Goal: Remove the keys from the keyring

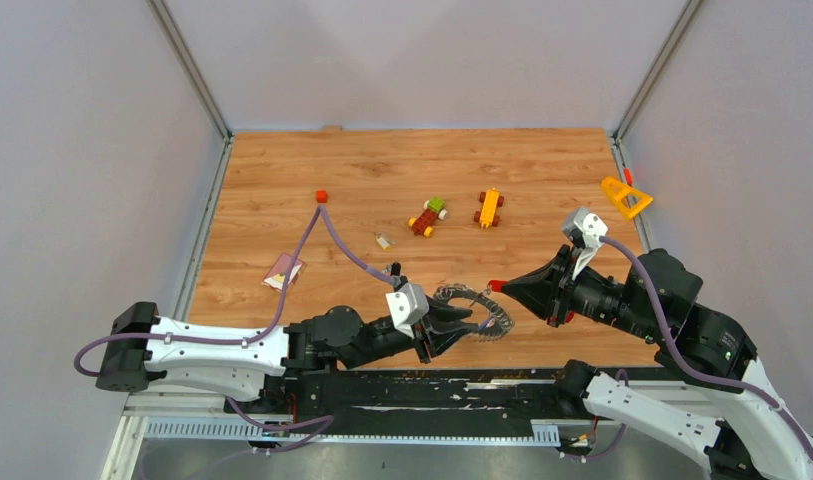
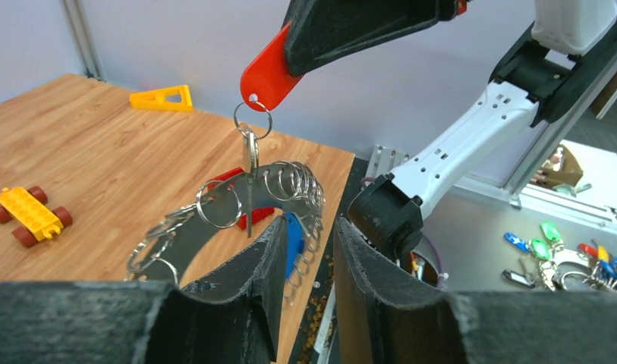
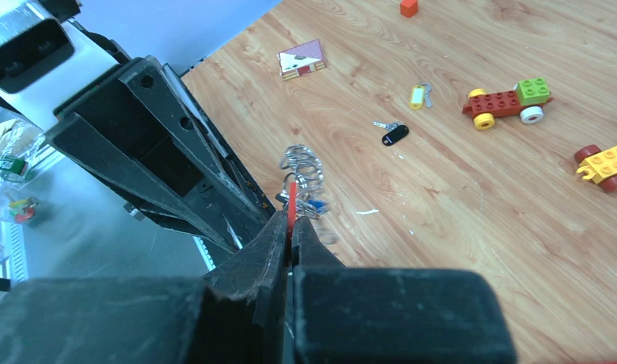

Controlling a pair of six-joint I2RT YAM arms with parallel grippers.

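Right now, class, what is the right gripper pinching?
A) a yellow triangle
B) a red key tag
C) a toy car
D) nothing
B: in the left wrist view the right gripper clamps the red key tag, its small ring and key hanging below.
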